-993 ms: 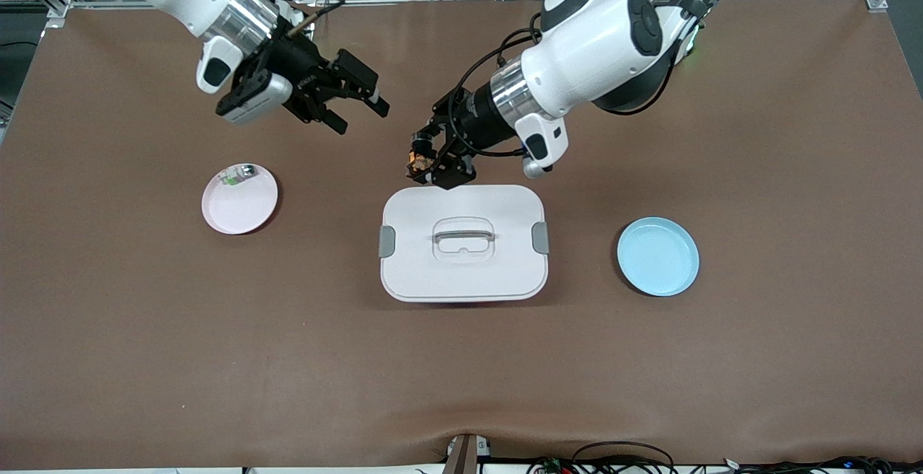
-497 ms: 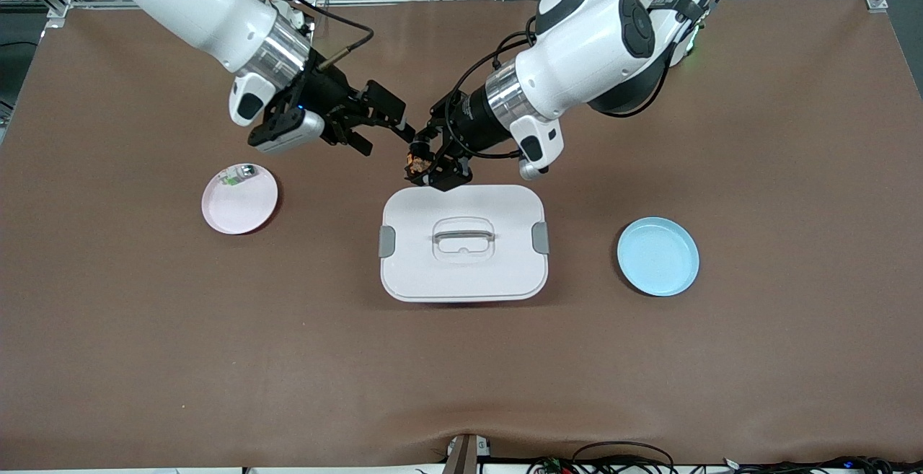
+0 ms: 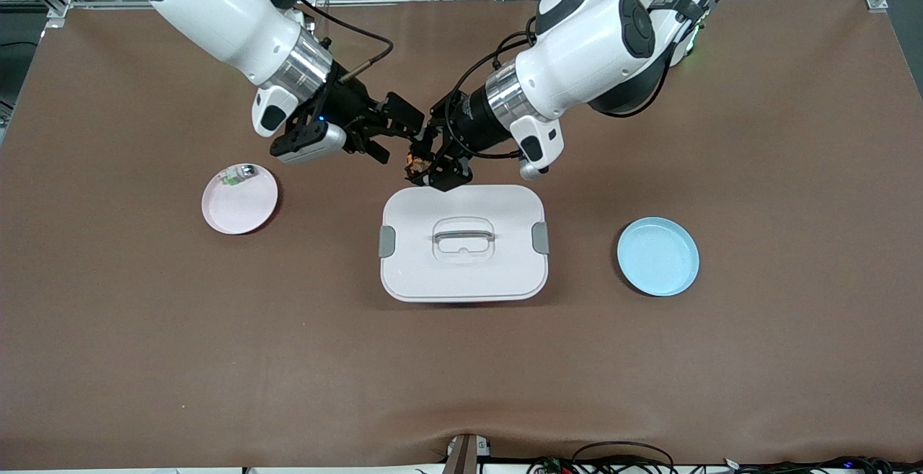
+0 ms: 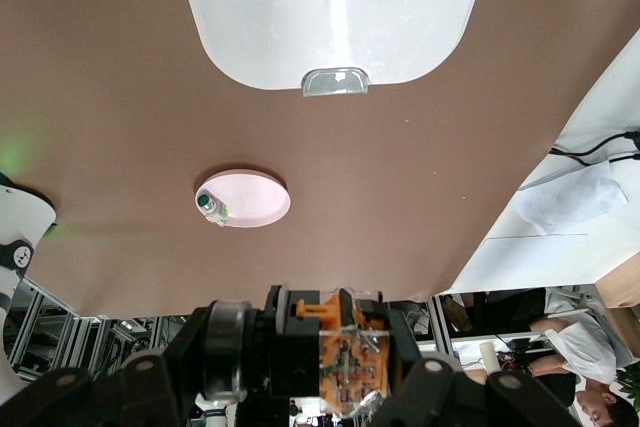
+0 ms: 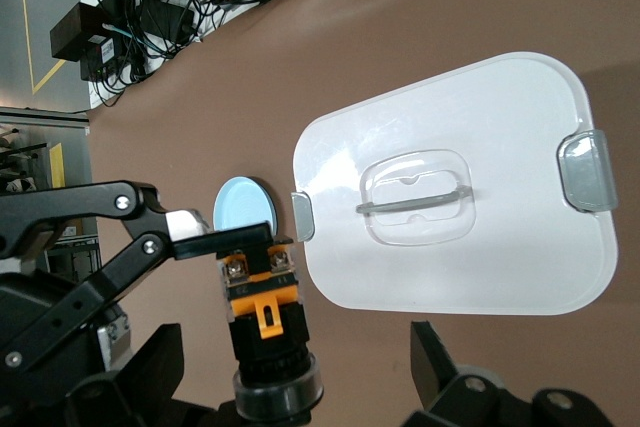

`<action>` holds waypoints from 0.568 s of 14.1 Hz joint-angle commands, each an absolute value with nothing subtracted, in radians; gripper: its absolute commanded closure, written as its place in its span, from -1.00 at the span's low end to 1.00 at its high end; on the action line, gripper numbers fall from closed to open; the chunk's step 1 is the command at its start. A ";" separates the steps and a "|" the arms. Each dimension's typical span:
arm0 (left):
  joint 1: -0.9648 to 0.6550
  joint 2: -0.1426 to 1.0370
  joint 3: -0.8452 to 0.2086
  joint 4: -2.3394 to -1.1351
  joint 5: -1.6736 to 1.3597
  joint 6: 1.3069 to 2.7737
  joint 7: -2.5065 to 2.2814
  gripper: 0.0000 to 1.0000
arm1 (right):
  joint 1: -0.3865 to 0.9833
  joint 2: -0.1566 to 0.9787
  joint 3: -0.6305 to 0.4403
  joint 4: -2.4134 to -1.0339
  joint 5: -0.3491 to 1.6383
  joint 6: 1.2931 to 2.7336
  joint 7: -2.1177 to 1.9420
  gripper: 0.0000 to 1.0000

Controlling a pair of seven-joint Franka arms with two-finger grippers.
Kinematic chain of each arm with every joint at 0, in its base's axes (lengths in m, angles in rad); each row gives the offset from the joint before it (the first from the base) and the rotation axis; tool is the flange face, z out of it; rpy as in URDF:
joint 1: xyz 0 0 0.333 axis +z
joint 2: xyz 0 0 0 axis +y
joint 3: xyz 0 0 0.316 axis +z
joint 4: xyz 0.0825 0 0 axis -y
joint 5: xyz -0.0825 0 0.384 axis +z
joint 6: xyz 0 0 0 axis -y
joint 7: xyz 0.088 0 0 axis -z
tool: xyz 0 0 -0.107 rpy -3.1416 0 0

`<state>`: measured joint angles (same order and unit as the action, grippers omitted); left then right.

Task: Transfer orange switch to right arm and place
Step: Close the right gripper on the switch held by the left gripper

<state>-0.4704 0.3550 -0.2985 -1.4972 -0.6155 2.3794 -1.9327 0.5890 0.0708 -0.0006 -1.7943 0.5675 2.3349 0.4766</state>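
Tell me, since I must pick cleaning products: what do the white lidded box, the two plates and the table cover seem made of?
The white lidded box looks like smooth moulded plastic, with a faint sheen, grey side clips and a grey handle. The pink plate and the blue plate look like matte plastic or melamine: even colour, thin rims. The brown table cover looks like matte fabric or a soft mat, rippled at its near edge.
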 commanded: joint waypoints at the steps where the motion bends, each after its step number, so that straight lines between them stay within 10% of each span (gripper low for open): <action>1: -0.476 0.362 -0.298 -1.485 -0.572 2.388 -1.959 0.44 | 0.611 0.110 -0.015 -1.750 0.581 2.355 0.492 -1.00; 3: -0.476 0.362 -0.298 -1.486 -0.571 2.388 -1.957 0.44 | 0.614 0.120 -0.015 -1.737 0.581 2.358 0.491 -0.93; 8: -0.476 0.362 -0.298 -1.486 -0.571 2.388 -1.957 0.43 | 0.614 0.130 -0.015 -1.707 0.571 2.350 0.489 0.73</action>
